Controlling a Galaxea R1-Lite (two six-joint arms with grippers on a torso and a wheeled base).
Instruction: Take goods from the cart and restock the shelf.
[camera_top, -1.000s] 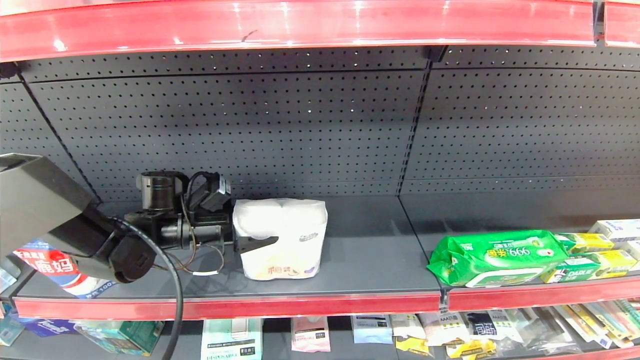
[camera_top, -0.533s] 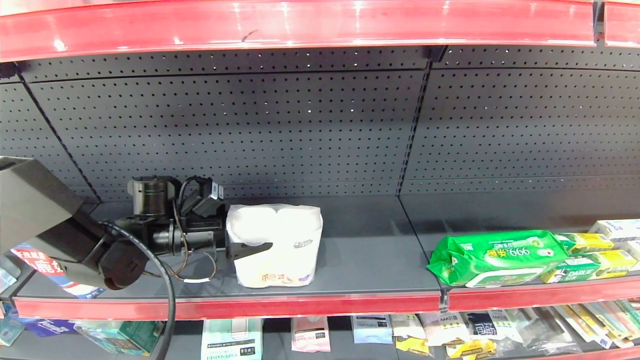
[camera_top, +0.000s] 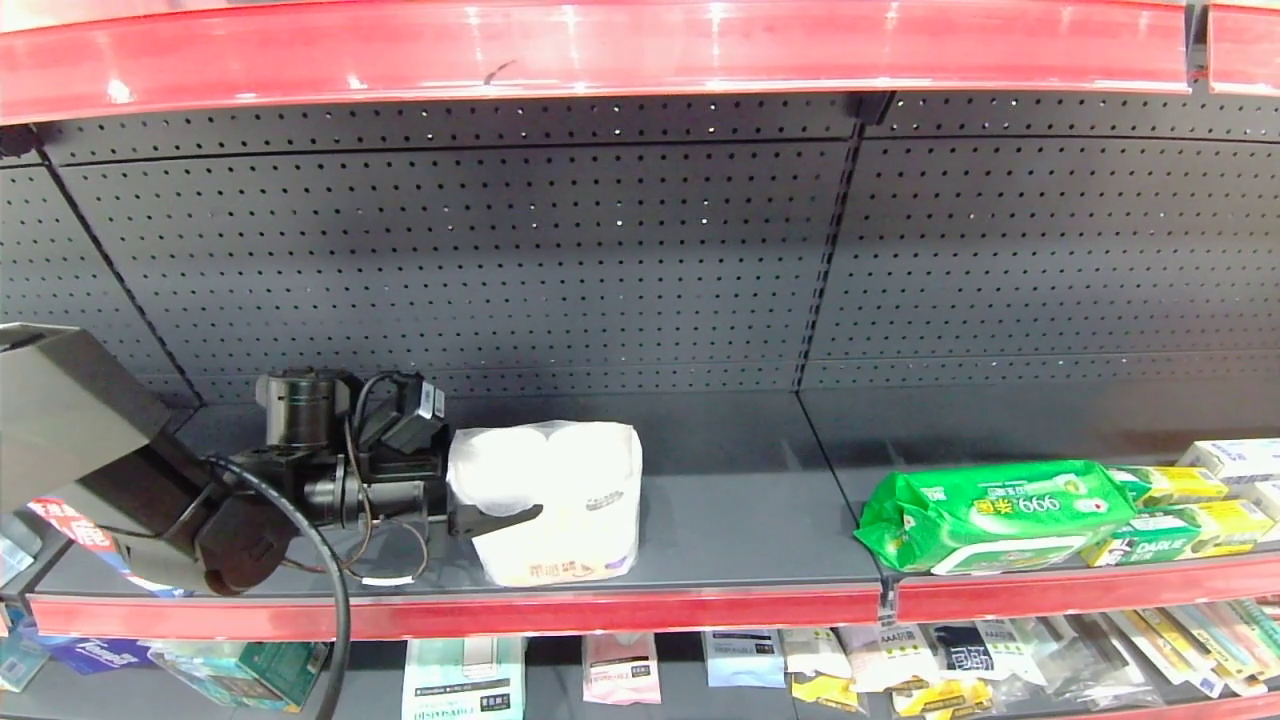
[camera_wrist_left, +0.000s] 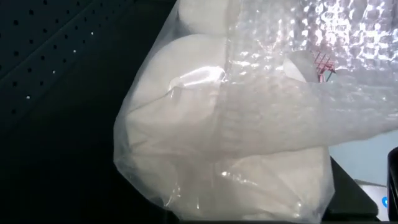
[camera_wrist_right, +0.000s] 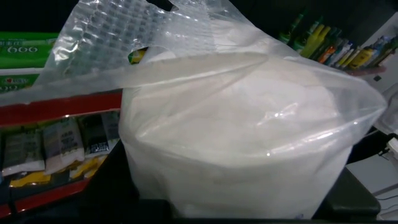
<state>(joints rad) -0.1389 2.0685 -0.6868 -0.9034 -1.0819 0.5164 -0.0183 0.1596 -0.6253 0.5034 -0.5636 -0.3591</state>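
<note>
Leftward and toward the front edge of the shelf (camera_top: 740, 520) is where the roll pack (camera_top: 565, 470) has travelled, and the left gripper (camera_top: 505, 495) has gone with it. The pack now sits lower against the red front lip than it did a second ago. The claw is pinching the pack: one dark finger (camera_top: 495, 520) lies across its front face and the other is hidden behind it. Whether the base already rests on the shelf board or hangs just above it cannot be told (the gap, if any, is hidden). The likely meaning is that placement is in its last stage, with release and withdrawal of the arm left to do.

Clear plastic wrap bundles several white rolls together, and the left wrist view shows that wrap (camera_wrist_left: 236, 124) loose and crinkled at one end. The left bay of the shelf carries this pack, near its front edge, and a red, white and blue bag at its left end. The right bay carries a green wipes pack (camera_top: 995, 510) at its front edge, with small boxes (camera_top: 1190, 510) just beside it toward the right end.

The right gripper (camera_wrist_right: 249, 206) appears clamped on a second pack (camera_wrist_right: 249, 137) of wrapped rolls, held off the shelf, with the red lip (camera_wrist_right: 56, 106) behind it. That pack looks like the next item to stock.
</note>
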